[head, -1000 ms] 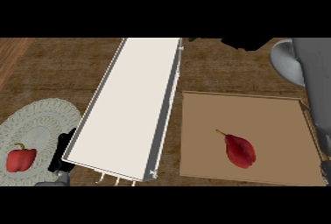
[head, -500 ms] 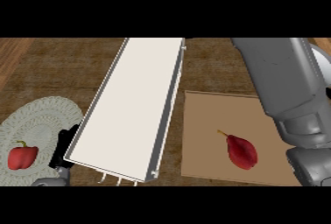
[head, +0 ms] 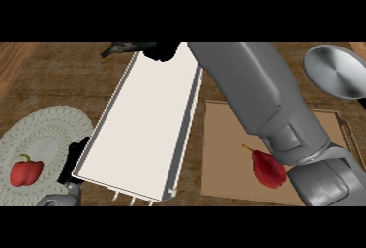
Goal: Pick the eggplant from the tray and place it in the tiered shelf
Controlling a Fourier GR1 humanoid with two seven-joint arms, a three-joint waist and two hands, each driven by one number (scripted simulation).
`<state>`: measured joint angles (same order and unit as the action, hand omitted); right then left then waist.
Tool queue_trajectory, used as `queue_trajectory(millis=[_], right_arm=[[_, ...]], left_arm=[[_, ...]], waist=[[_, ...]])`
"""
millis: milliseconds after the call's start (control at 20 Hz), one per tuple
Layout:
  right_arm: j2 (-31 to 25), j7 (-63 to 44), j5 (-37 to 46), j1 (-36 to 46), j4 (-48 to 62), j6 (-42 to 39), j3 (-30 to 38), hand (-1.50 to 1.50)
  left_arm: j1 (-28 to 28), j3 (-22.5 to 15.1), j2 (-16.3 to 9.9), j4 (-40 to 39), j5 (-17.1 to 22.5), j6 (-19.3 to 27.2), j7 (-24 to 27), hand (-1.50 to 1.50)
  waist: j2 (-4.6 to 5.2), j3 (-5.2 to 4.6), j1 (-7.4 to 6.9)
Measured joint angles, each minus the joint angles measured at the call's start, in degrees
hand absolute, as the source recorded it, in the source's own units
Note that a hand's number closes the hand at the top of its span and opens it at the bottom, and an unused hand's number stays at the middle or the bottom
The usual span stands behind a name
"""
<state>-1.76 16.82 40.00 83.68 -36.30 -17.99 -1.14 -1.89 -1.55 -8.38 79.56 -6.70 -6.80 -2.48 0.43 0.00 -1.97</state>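
- Head view: the eggplant (head: 268, 169) lay ungrasped on the tray (head: 221, 145); picking was not yet done.
- The right hand (head: 159, 50) hovered beyond the tiered shelf (head: 143, 131); whether its fingers were curled couldn't be told.
- The next move called for bringing it to the eggplant.

Right forearm ran diagonally from lower right toward upper centre; right hand (head: 136, 47) lay at the top edge, finger pose unclear. Left hand (head: 72, 157) showed lower left, fingers upright, relaxed.
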Motion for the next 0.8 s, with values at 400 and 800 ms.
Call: queue_trajectory(millis=[400, 800], right_arm=[[1.10, -0.47, -10.66, 0.35, 7.94, -3.73, -3.54, -1.50], [-0.05, -7.40, -29.88, 1.17, 16.01, -12.80, 4.89, -1.50]], left_arm=[[-1.29, -1.12, 0.64, -0.51, -0.93, -0.16, -0.55, 0.00], [-2.77, -1.28, 0.35, -1.08, -0.53, -1.44, -1.78, 0.00]], waist=[[-0.14, 0.01, -1.85], [-0.56, 0.16, -3.50]])
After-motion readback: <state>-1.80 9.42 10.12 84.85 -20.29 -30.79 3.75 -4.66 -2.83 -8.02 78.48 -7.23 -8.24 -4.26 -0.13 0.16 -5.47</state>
